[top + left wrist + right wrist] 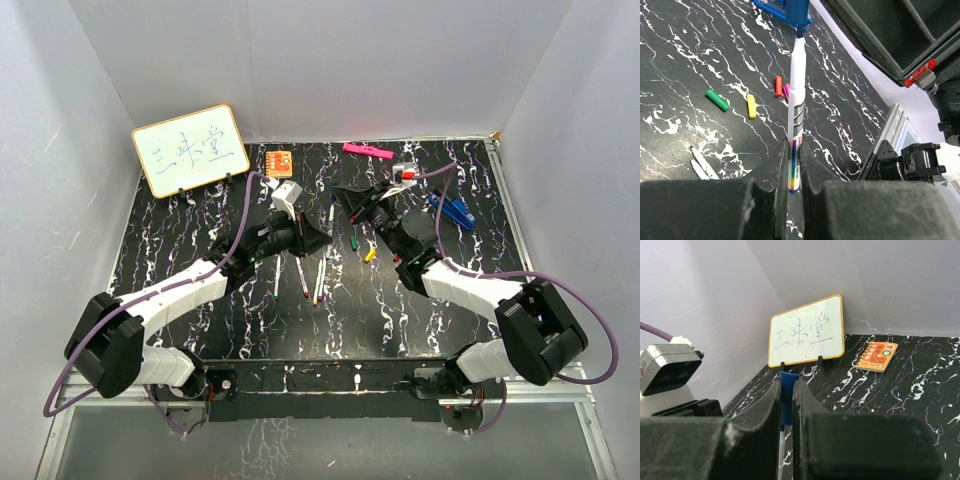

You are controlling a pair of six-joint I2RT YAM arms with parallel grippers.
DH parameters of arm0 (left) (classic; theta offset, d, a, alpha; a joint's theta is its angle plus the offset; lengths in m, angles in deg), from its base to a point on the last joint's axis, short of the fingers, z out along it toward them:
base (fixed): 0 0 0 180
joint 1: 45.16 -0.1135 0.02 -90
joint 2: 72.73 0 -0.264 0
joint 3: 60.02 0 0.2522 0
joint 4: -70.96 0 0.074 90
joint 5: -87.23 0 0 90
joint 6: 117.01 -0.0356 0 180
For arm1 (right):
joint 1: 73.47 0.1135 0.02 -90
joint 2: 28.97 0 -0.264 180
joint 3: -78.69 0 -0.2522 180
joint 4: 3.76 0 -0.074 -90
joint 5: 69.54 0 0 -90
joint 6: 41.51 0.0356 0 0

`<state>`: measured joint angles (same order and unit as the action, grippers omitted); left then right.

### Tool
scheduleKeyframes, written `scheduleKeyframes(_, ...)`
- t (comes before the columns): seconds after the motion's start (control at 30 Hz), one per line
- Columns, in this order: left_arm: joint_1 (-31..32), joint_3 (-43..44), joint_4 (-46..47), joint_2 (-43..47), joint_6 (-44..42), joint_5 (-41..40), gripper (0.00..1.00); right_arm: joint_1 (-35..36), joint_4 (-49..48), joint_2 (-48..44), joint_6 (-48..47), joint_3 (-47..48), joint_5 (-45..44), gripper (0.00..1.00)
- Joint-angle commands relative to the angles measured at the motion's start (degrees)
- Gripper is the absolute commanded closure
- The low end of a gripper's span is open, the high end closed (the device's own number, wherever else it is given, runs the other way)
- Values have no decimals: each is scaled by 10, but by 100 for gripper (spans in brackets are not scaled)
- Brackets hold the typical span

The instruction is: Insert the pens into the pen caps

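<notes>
My left gripper (792, 150) is shut on the lower end of a white pen (796, 95) that points away from it. The pen's dark tip meets the mouth of a blue pen cap (788, 395). My right gripper (787, 385) is shut on that cap, and the white barrel shows just below it. From above, the two grippers (323, 236) (345, 196) face each other at mid-table with the pen (332, 212) between them. Green (717, 100), yellow (751, 106), red (778, 86) and purple (786, 91) caps lie on the table. Other pens (300, 275) (320, 280) lie in front of the left gripper.
A whiteboard (190, 150) stands at the back left, with an orange notebook (279, 160) beside it. A pink bar (366, 151) lies at the back edge. A blue clip-like object (455, 210) sits to the right, behind the right arm. Walls enclose the table on three sides.
</notes>
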<state>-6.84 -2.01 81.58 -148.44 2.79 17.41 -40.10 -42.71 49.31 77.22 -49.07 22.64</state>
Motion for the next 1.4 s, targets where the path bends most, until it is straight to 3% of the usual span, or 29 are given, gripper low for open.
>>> scheduleKeyframes(0.0, 4, 23, 18, 1, -6, 1, 100, -1, -43, 3, 11, 2, 7, 100)
scheduleKeyframes(0.93, 3, 24, 40, 11, -10, -35, 100, 0, -25, 17, 37, -14, 44, 100)
scheduleKeyframes(1.37, 3, 10, 130, 27, 36, -87, 100, 7, 6, 46, 18, -24, 98, 100)
